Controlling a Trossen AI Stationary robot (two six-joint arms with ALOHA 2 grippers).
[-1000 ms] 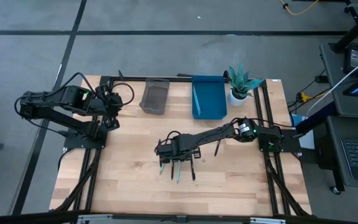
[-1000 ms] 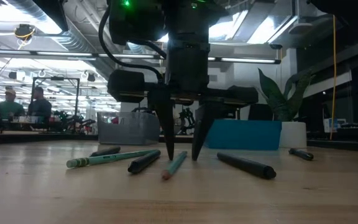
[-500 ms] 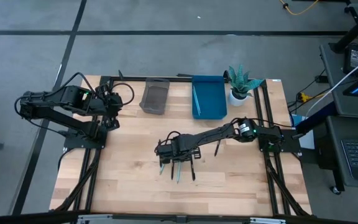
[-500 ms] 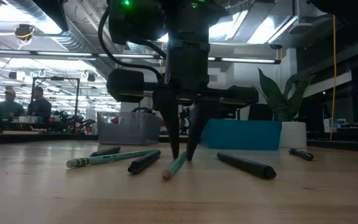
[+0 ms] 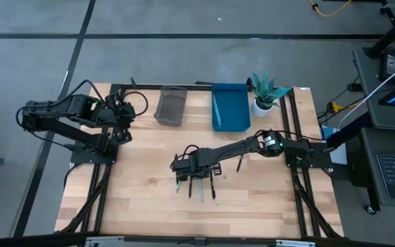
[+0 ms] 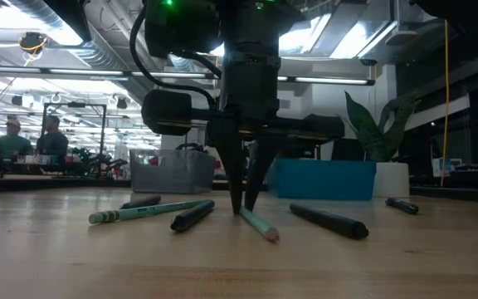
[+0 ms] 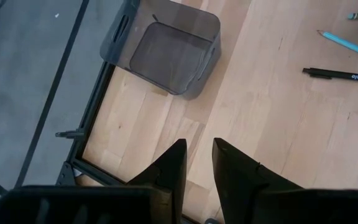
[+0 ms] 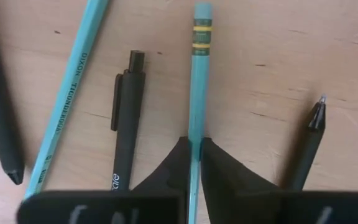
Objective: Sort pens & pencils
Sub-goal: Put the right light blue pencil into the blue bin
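Two dark fingers of the right gripper [image 8: 194, 152] are pinched on a teal pencil [image 8: 196, 81], gripping its shaft partway along, with the yellow-banded eraser end pointing away from the wrist. In the low view the pencil [image 6: 259, 224] lies on the counter [image 6: 239, 266] with its tip towards the camera, so the step in hand, as I judge it, is the grasp itself; the lift has not begun. Next comes a release low down among its neighbours, before any carry to the blue tray [image 5: 230, 106] or the grey bin [image 5: 171, 106], whichever takes pencils.

Just beside the held pencil lies a black pen [image 8: 124, 118], and beyond that a second teal pencil [image 8: 67, 93] printed "DIXON TICONDEROGA", though the second word is hard to make out. Another black pen [image 8: 309, 143] lies on the other side.

Farther off, the left gripper [image 7: 197, 165] waits near the grey bin, fingers slightly apart and empty; a pen there reads "scale" or similar.
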